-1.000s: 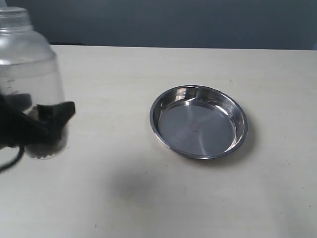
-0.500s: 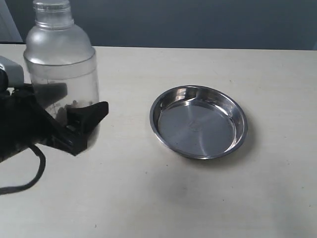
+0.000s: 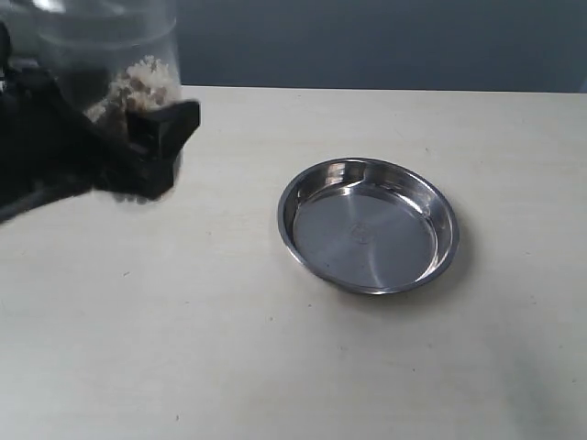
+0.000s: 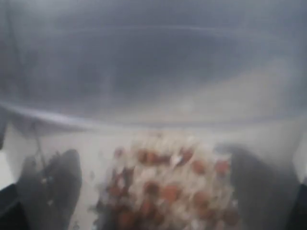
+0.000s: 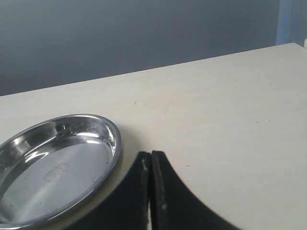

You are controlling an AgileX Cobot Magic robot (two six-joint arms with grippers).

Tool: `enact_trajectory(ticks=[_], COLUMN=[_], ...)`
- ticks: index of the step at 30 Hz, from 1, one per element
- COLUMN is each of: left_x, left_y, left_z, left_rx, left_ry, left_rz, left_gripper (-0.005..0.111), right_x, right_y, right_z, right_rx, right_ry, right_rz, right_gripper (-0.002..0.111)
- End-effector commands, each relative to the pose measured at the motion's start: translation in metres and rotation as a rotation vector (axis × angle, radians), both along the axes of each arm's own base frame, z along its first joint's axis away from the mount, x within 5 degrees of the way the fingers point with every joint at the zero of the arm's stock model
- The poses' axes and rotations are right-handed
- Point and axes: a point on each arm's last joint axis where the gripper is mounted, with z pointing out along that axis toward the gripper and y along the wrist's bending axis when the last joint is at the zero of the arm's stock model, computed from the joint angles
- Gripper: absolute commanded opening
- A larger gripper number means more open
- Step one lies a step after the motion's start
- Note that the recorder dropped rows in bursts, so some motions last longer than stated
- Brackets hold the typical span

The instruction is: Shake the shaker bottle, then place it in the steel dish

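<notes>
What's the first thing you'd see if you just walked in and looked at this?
The shaker bottle jumps out first: the left gripper holds it raised at the far left of the table, with pale and brown granules heaped inside. Next comes the shiny steel dish, sitting empty a little right of the middle.

L gripper [image 3: 99, 108] matte black, blocky angular jaws, R gripper [image 5: 150, 156] black, slim curved tapering jaws
</notes>
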Motion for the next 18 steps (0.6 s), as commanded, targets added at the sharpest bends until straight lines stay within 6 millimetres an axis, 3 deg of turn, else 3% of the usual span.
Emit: enact_trajectory(ticks=[1,6,7,11,12,13,18], left_x=[0.002,-0.004,-0.006,-0.01,-0.01,-0.01,-0.022], left_y=[0.004,-0.002,0.0,0.01,0.01,0.009,0.01], left_z=[-0.054,-0.003,-0.006,-0.057,-0.06,-0.056,0.013], left_rx=[0.047,0.011,0.009,0.037,0.05,0.069,-0.024], left_ry=[0.243,0.031,0.047,0.225,0.224,0.197,-0.048], left_rz=[0.052,-0.024,-0.021,0.063,0.069,0.044,-0.022], left_gripper=[0.0,0.0,0.0,0.0,0.0,0.0,0.0], right_x=[0.0,0.0,0.0,0.0,0.0,0.0,0.0], right_y=[0.0,0.0,0.0,0.0,0.0,0.0,0.0], right_z=[0.001,0.001,0.001,0.001,0.001,0.001,0.001], right_rx=[-0.01,-0.01,-0.01,-0.01,-0.01,-0.01,-0.01], right_ry=[-0.015,-0.015,-0.015,-0.015,-0.015,-0.015,-0.015], right_rz=[0.001,0.001,0.001,0.001,0.001,0.001,0.001], right_gripper=[-0.001,-0.001,-0.001,-0.001,-0.001,-0.001,-0.001])
